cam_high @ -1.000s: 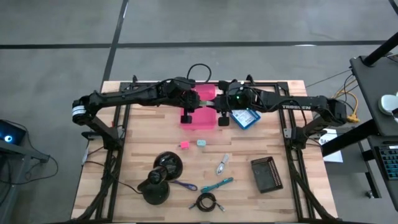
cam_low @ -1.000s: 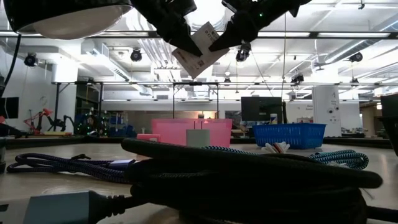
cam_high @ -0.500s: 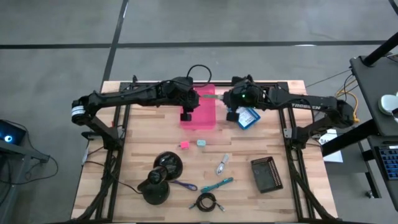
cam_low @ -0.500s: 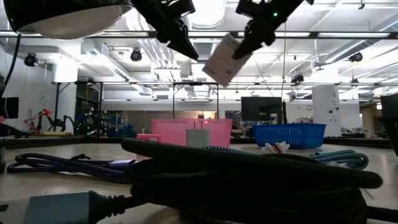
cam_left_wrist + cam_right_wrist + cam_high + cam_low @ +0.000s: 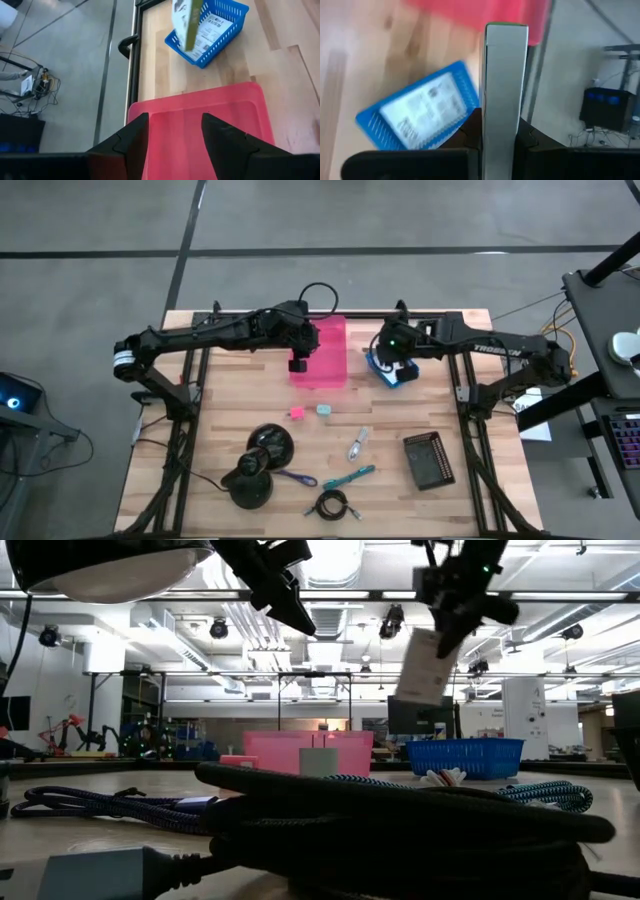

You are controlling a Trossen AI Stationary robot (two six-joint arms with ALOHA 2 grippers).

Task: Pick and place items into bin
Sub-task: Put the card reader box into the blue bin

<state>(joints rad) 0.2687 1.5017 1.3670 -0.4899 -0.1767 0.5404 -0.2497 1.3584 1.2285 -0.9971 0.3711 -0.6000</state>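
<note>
Flat white box [image 5: 424,665] is up in the air over the blue basket [image 5: 392,369], pinched tight by the right gripper [image 5: 502,131]. Left gripper [image 5: 171,131] hangs spread apart above the pink bin [image 5: 322,352].

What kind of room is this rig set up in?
Probably a robotics lab or workshop. The low view looks past the wooden table to exposed ceiling ducts, track lights and benches crowded with equipment. The high view shows a bare concrete floor around the table.
</note>
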